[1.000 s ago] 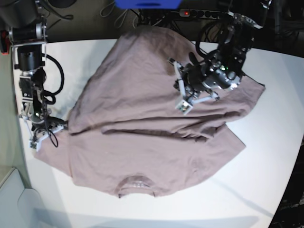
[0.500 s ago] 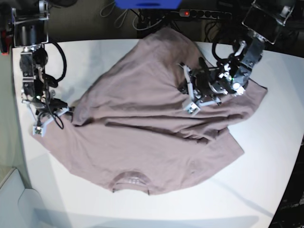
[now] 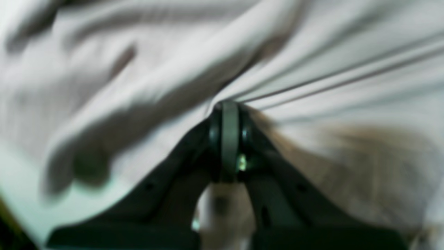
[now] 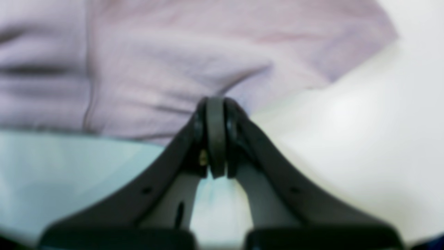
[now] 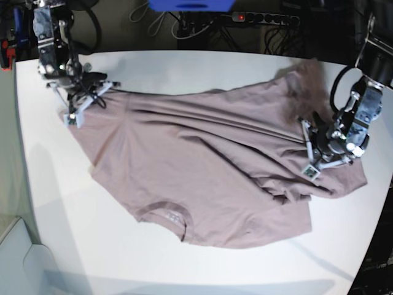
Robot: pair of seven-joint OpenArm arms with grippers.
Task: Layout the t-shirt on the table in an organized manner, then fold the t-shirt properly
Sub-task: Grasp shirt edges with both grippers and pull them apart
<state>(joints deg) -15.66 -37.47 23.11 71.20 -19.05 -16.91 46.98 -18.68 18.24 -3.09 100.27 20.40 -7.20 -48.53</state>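
The shirt [image 5: 202, 166] lies across the middle of the table [image 5: 184, 67], pulled taut between two pinch points, collar [image 5: 164, 216] toward the near edge. The right gripper [image 5: 86, 101] is clamped fully closed on the shirt's edge at the far corner of the base view's left side; in the right wrist view the jaws meet on a thin bit of fabric [image 4: 173, 86] right at the hem, w/ bare table beside it. The left gripper [image 5: 319, 153] is closed tight too, on a bunch of cloth near the base view's right side; in the left wrist view, tension pleats [image 3: 329, 80] fan out from the closed tips.

Risks, as judged from here:
- The right grip is held by little cloth; w/ more stretch the hem could be pulled free and the spread lost.
- The left grip seems taken inside a bunched area, not at a clean corner; several layers may be caught, so a fold could be left trapped under the body. Cannot be confirmed, view too blurred.
- Near the left gripper a lower flap [image 5: 288, 209] is doubled under; if the shirt is laid down as is, wrinkles would be pressed in.
- The shirt sits skewed, so uneven folds would follow unless it is squared first.
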